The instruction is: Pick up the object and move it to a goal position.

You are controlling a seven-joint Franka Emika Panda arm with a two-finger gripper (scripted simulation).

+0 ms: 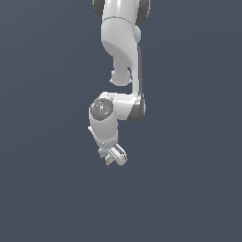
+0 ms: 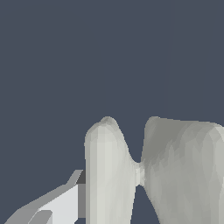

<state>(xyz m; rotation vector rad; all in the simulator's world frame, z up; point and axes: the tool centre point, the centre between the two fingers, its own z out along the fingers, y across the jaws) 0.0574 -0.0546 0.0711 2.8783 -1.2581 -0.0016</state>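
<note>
Off-white object (image 1: pixel 116 155) between fingers (image 1: pixel 104 152)

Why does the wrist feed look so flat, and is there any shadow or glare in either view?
Exterior view: even lighting, plain dark background, no cast shadow or glare; only soft shading on the arm and claw. Wrist view: the off-white object fills the lower frame at close range, faceted and slightly soft, with one claw finger beside it.

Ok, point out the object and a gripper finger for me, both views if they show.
object (image 2: pixel 175 166): wrist view, on its wider slab.
object (image 1: pixel 115 155): exterior view, on the pale piece below the hand.
finger (image 2: pixel 61 203): wrist view, on its flat white face.
</note>
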